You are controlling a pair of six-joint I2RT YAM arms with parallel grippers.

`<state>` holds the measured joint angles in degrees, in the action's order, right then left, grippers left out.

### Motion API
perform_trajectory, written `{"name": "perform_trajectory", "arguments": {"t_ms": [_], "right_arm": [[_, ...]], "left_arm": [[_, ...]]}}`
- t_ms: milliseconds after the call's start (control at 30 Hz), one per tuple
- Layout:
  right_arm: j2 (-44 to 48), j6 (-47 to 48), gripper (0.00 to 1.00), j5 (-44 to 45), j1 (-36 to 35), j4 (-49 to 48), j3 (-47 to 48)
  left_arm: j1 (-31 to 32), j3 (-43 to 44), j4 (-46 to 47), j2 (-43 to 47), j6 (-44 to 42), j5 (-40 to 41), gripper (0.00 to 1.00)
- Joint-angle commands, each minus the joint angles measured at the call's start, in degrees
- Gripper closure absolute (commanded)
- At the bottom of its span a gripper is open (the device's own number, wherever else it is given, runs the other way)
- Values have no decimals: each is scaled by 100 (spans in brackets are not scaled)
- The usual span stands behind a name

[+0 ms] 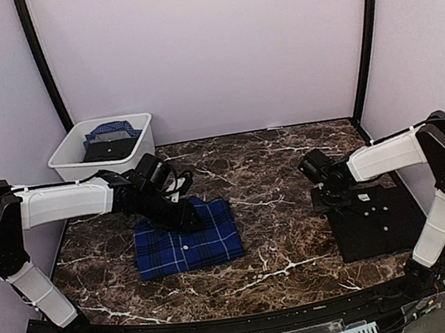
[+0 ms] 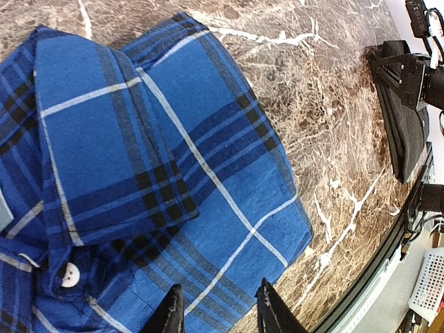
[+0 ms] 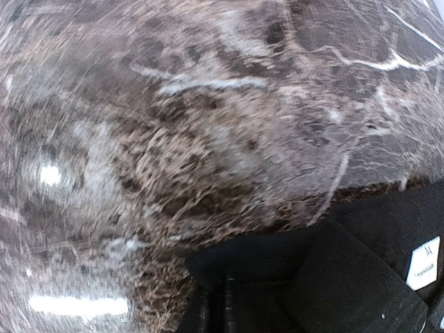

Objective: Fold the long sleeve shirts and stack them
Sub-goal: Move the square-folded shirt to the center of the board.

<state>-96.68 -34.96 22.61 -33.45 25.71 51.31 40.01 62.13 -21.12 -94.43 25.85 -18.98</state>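
Observation:
The royal-blue plaid shirt (image 1: 187, 240) lies folded on the marble table, left of centre. My left gripper (image 1: 188, 216) hovers over its far edge. In the left wrist view the shirt (image 2: 208, 139) fills the left and lower part of the frame, and the gripper (image 2: 219, 305) is open with nothing between its jaws. The black shirt (image 1: 374, 219) lies folded at the right. My right gripper (image 1: 328, 193) sits at its far left corner. In the right wrist view that gripper (image 3: 215, 309) is shut on the corner of the black shirt (image 3: 347, 277), though the view is blurred.
A white plastic tub (image 1: 67, 160) holding more clothes stands at the back left corner. The marble tabletop (image 1: 266, 177) lies between the two shirts. A black rail runs along the near table edge (image 1: 253, 317). The black shirt's white label (image 3: 423, 263) shows.

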Motion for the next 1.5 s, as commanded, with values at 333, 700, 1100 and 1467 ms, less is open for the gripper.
{"name": "perform_trajectory", "arguments": {"t_ms": [333,700,1100,1467], "right_arm": [[-1043,-88,100,-796,-475,-62,1464],[-2608,-248,100,-1537,-592,-101,3845],[-3311,-388,97,-2152,-594,-253,5034],[-2421,180,43,-2709,-707,-652,4644]], "left_arm": [[-261,-328,257,826,368,579,64],[-501,-656,286,1178,488,757,64],[-681,-856,275,1361,539,821,64],[-1011,-1019,-151,1674,939,1487,64]]}}
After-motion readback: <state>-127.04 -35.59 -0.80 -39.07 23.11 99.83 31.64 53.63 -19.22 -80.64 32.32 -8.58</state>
